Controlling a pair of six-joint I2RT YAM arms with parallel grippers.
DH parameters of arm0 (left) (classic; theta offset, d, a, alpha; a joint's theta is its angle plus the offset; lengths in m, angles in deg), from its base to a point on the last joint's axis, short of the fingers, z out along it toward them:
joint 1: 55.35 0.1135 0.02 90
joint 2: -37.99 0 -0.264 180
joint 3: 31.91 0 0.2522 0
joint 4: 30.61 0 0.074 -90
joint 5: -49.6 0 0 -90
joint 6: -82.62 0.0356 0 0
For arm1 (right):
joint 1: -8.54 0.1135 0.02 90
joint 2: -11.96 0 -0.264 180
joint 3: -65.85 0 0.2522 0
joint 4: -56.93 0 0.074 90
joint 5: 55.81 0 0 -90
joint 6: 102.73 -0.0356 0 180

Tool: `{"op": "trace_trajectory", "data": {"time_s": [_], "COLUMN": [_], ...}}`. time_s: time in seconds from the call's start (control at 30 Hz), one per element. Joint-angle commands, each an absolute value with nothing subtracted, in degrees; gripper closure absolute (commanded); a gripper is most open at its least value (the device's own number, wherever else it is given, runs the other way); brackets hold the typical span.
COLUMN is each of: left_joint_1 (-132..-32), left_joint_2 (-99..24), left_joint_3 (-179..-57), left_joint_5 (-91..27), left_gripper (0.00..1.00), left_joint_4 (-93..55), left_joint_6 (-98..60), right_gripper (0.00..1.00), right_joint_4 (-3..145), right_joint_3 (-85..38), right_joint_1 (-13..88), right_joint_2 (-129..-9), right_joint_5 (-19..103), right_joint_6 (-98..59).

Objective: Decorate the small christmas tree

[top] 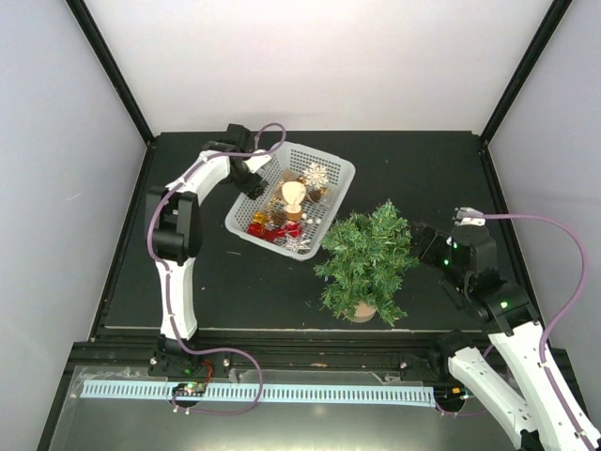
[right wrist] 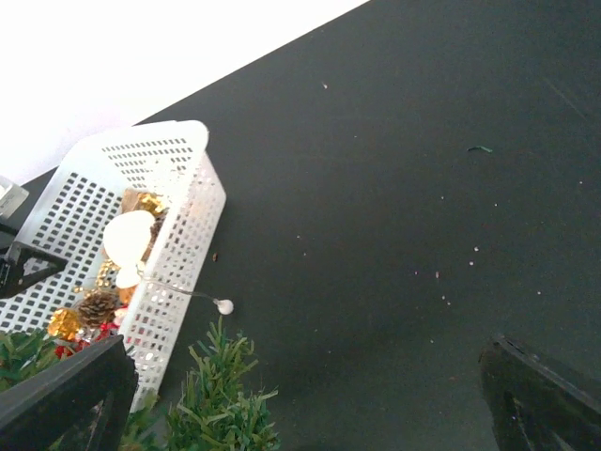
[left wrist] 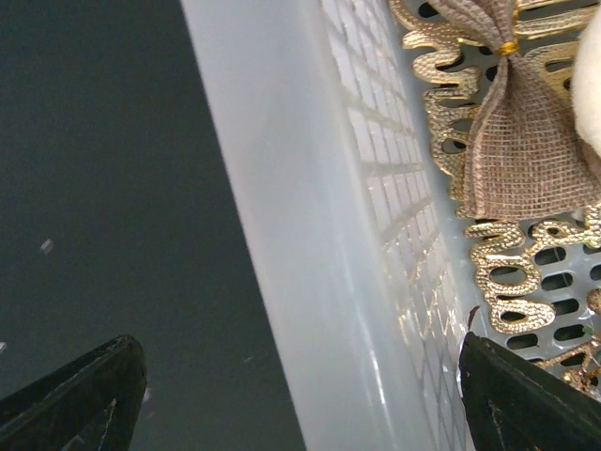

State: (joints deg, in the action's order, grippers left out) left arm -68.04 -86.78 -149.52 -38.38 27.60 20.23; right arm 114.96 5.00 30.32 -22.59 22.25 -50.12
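Both gape empty: left hand [left wrist: 296,395] astride basket [left wrist: 310,235] wall, right hand [right wrist: 310,395] beside tree [top: 368,258].

basket wall [left wrist: 310,235] between left fingers [left wrist: 75,395] | tree [top: 368,258] close left of right fingers [right wrist: 66,395] | open table [top: 423,169] beyond

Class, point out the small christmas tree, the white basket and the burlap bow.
small christmas tree [top: 368,258]: top external view, middle of its green branches.
white basket [left wrist: 291,244]: left wrist view, its side wall.
burlap bow [left wrist: 526,141]: left wrist view, fabric below the knot.
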Motion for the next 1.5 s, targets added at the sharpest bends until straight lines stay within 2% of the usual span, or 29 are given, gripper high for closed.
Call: {"op": "trace_trajectory", "data": {"time_s": [0.0,0.4,0.53,0.67,0.77,0.93,1.13,1.47], "left_joint_1": [-62.2,-49.5,-48.9,-49.1,-50.3,-58.3,-72.3,-89.4], "left_joint_2": [-83.6,-76.3,-68.5,-57.6,-51.1,-39.7,-25.0,-23.2], "left_joint_3": [-147.9,-139.2,-134.7,-130.1,-127.6,-116.9,-99.7,-91.4], "left_joint_5": [-41.7,-39.1,-32.3,-20.1,-10.4,-4.8,-8.4,-9.0], "left_gripper": [0.09,0.09,0.08,0.06,0.08,0.11,0.18,0.37], "left_joint_4": [26.8,24.0,24.6,27.6,32.7,38.0,30.2,23.5], "left_joint_6": [21.7,28.7,31.4,33.7,35.3,40.2,41.5,36.4], "right_gripper": [0.00,0.00,0.00,0.00,0.00,0.07,0.10,0.10], "right_joint_4": [112.8,117.0,118.9,123.4,127.4,131.1,132.6,131.3], "right_joint_3": [5.7,6.3,5.8,4.1,2.4,1.5,3.5,4.1], "right_joint_1": [30.6,30.6,30.6,30.6,30.6,30.6,30.6,30.6], "right_joint_2": [-22.8,-23.5,-21.5,-20.0,-19.1,-15.7,-15.6,-14.5], "right_joint_5": [21.1,14.6,13.0,13.6,14.9,17.7,23.6,22.0], "right_joint_6": [-49.4,-52.7,-53.8,-54.4,-55.7,-59.0,-60.6,-62.8]}}
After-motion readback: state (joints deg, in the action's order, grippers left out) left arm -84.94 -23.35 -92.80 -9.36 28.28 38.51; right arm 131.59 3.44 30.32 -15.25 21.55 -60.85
